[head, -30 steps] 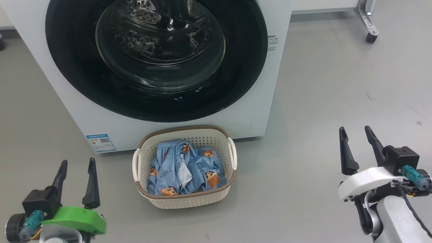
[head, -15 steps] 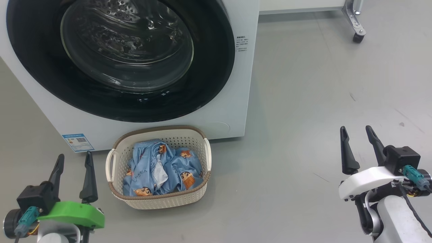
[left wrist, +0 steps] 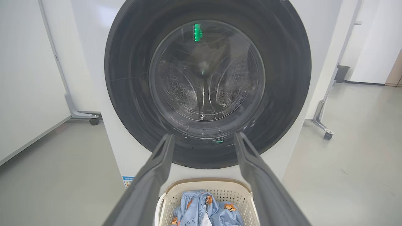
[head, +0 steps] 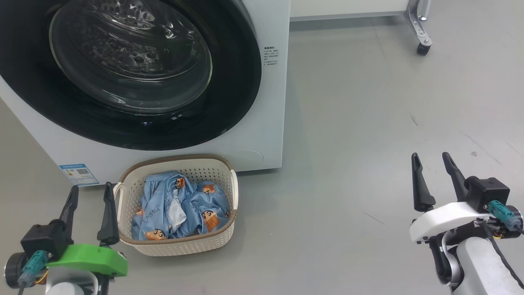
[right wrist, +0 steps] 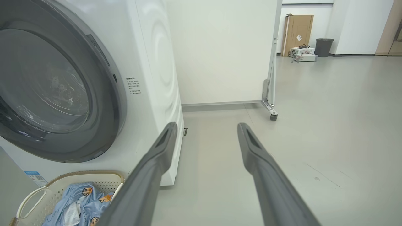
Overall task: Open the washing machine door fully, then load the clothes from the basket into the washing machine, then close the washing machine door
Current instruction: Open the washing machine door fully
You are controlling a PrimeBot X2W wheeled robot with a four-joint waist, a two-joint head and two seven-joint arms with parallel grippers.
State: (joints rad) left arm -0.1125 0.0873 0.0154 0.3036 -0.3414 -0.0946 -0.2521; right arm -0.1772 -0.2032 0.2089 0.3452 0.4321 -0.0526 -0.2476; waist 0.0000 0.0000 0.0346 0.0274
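Note:
The white washing machine (head: 270, 135) (left wrist: 94, 47) (right wrist: 154, 62) stands at the upper left of the head view. Its door (head: 229, 94) (left wrist: 282, 78) (right wrist: 106, 103), black-rimmed with a glass bowl, lies flat against the front. On the floor before it sits the cream basket (head: 180, 248) (left wrist: 220, 185) (right wrist: 72, 175) holding the light blue clothes (head: 180, 207) (left wrist: 204, 210) (right wrist: 81, 204). My left gripper (head: 91, 190) (left wrist: 203, 138) is open beside the basket's left handle, empty. Far right, over bare floor, hangs my right gripper (head: 430, 157) (right wrist: 205, 127), open and empty.
A wheeled frame leg (head: 418, 30) (left wrist: 322, 124) (right wrist: 270, 103) stands behind the machine at the right. A white panel (right wrist: 220, 47) backs it. A cardboard box (right wrist: 296, 31) and a bin (right wrist: 323, 47) stand far off. Grey floor (head: 368, 123) stretches right of the machine.
The head camera has turned right, so machine and basket sit further left in the picture. Both grippers stay open and keep their places in it.

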